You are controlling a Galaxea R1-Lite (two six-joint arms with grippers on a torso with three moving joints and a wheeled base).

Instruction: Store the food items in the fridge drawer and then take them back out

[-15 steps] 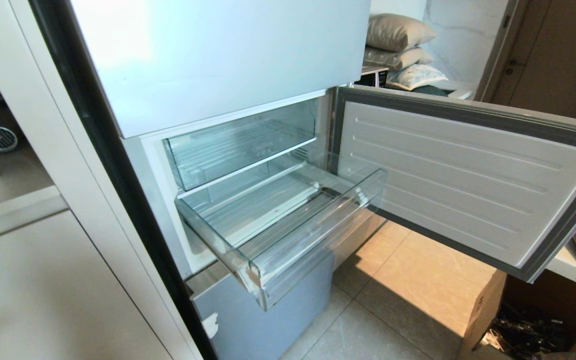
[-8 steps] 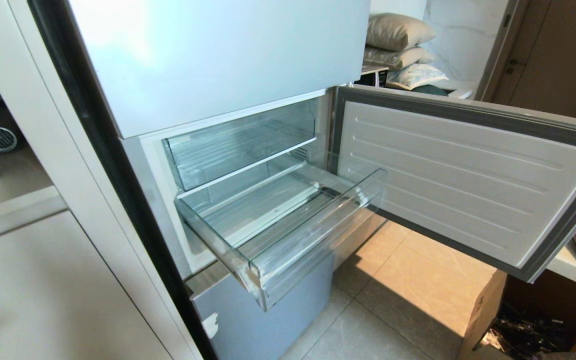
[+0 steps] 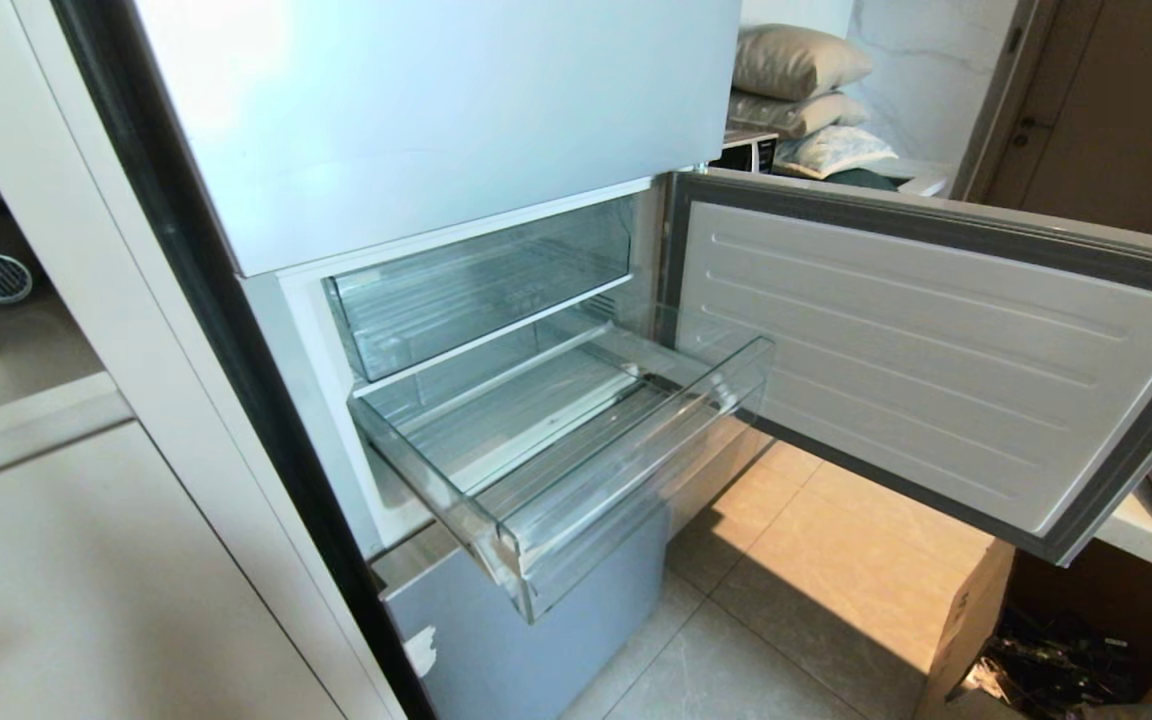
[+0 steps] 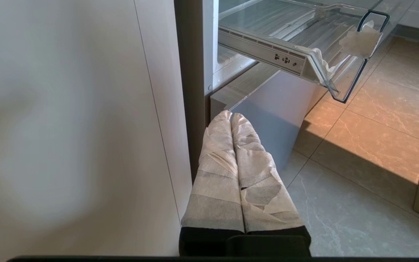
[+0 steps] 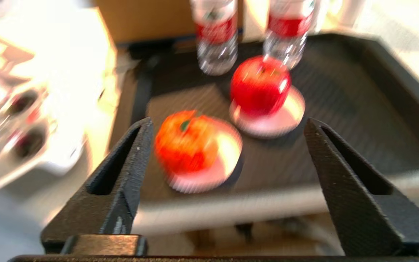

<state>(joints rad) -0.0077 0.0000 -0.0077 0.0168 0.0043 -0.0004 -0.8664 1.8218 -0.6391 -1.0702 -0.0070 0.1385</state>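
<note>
In the head view, the fridge drawer point(image 3: 576, 440) is standing pulled out from the fridge near the centre, its clear front wall facing toward five o'clock and its ribbed floor bare. A second clear bin point(image 3: 481, 285) is sitting pushed in at about eleven o'clock from it. The open fridge door point(image 3: 936, 360) is swinging out at three o'clock, over a tiled floor point(image 3: 796, 600). Neither arm is showing here.

In the left wrist view, the left gripper point(image 4: 230, 118) is hanging low beside the fridge's lower front, its tape-wrapped fingers point(image 4: 216, 174) pressing flat together with nothing between them. The drawer's corner point(image 4: 315, 58) is jutting out at two o'clock from the fingertips, well apart from them.

In the right wrist view, which is blurred, the right gripper point(image 5: 227, 125) is standing wide open, holding nothing, above a dark tray point(image 5: 376, 109). The orange pumpkin-like food item point(image 5: 186, 142) is sitting on a small pale saucer point(image 5: 220, 167) in the tray, showing between the fingers nearer the nine o'clock one, not touched. A red apple point(image 5: 259, 85) is resting on another saucer at one o'clock from it, and two water bottles point(image 5: 215, 36) are standing at twelve o'clock.
</note>
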